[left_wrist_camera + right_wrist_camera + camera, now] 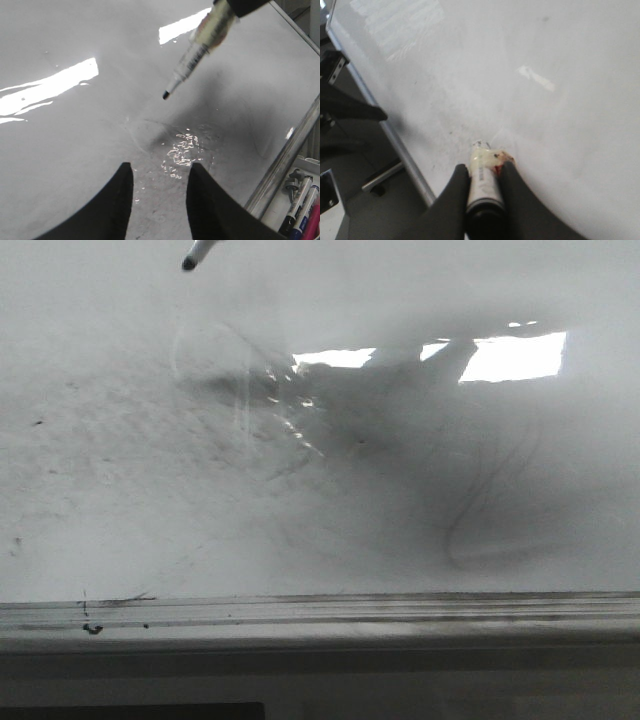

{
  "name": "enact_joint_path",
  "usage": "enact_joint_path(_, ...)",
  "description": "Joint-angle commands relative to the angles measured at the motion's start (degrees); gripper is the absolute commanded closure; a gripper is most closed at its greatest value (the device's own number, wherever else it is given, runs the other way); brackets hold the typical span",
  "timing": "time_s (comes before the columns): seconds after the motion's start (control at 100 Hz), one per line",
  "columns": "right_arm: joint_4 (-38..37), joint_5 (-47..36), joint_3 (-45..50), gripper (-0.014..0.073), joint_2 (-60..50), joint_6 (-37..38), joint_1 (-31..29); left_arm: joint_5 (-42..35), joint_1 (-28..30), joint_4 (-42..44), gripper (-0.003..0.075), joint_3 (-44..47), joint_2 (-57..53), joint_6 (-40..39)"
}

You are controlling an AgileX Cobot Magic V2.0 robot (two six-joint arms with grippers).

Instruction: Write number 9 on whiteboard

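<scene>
Black marker tip (189,263) cut off above whiteboard (120,520), erased marks faint

Glossy, smudged whiteboard (120,490); metal ledge (320,612)

Marker tip (189,263) before whiteboard (120,490), upper left

Your whiteboard (110,490) fills the front view: glossy white, smudged grey, bright glare patches near its upper right. Look lower right and you've got a faint grey erased squiggle. A grey metal-edged ledge runs along the bottom. You can't make out a black 9 anywhere on it. From the left wrist view the board (75,150) shows glare streaks and a speckled sheen.
</scene>
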Motion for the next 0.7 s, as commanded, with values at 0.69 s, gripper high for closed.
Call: enact_joint_path(0.69,-2.32,1.46,-8.48,0.0652,11.63,0.65,-3.91,-3.91,-0.02,-3.04,0.0477,-2.04,0.19,-0.65)
